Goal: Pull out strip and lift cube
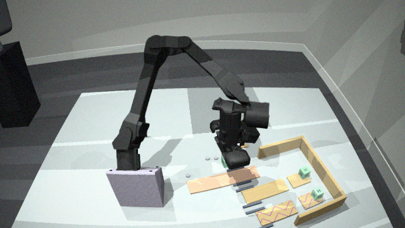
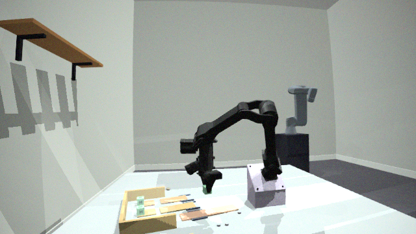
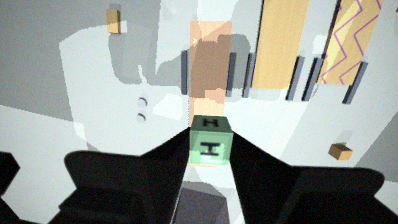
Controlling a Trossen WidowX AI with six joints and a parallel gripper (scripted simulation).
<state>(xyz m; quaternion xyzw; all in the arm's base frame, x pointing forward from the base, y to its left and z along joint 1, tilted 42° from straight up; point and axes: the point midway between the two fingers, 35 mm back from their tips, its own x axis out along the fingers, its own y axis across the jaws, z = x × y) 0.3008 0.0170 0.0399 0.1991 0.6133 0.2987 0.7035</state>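
My gripper (image 1: pixel 228 162) (image 2: pixel 208 190) (image 3: pixel 209 132) is shut on a green cube (image 1: pixel 224 162) (image 2: pixel 205 189) (image 3: pixel 210 148) marked H, holding it in the air, clear of the strips. The salmon strip (image 1: pixel 202 184) (image 2: pixel 224 210) (image 3: pixel 210 31) is one unbroken piece and lies bare, drawn out toward the base. A plain wood strip (image 1: pixel 266 190) (image 3: pixel 280 45) is split by a gap from its short piece (image 1: pixel 293 181), which bears another H cube (image 1: pixel 304 172). A zigzag strip (image 1: pixel 275 213) (image 3: pixel 350 42) is likewise split from its piece (image 1: pixel 304 201), which bears a third H cube (image 1: pixel 317 193).
A wooden wall (image 1: pixel 323 168) (image 2: pixel 147 223) encloses the short pieces on three sides. Dark guide rails (image 1: pixel 242 183) (image 3: pixel 231 74) flank the strips. Small pale discs (image 1: pixel 207 158) (image 3: pixel 142 102) and small wooden blocks (image 3: pixel 113 21) (image 3: pixel 340 151) lie on the table. The lilac base block (image 1: pixel 139 190) (image 2: pixel 268 195) supports the arm.
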